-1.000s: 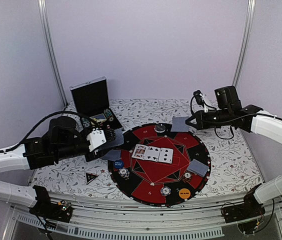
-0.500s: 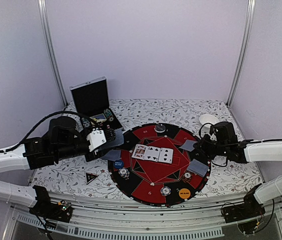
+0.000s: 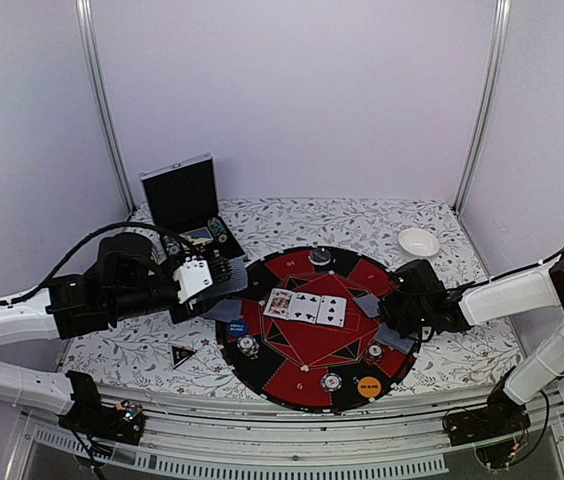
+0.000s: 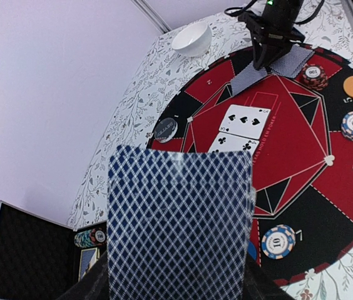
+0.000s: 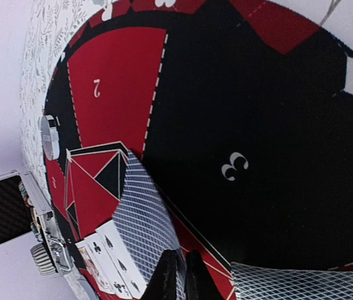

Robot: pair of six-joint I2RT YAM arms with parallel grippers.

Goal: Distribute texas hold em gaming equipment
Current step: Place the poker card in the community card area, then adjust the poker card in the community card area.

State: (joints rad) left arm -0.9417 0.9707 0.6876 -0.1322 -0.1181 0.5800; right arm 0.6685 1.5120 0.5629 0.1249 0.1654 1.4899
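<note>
only two blind buttons (image 3: 236, 327)

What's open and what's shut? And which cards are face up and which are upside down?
case: open, lid standing up.
left end effector: shut on deck of cards, backs showing.
right end effector: shut on single card, face down over the mat.
middle cards: face up.
bowl: upright.
</note>
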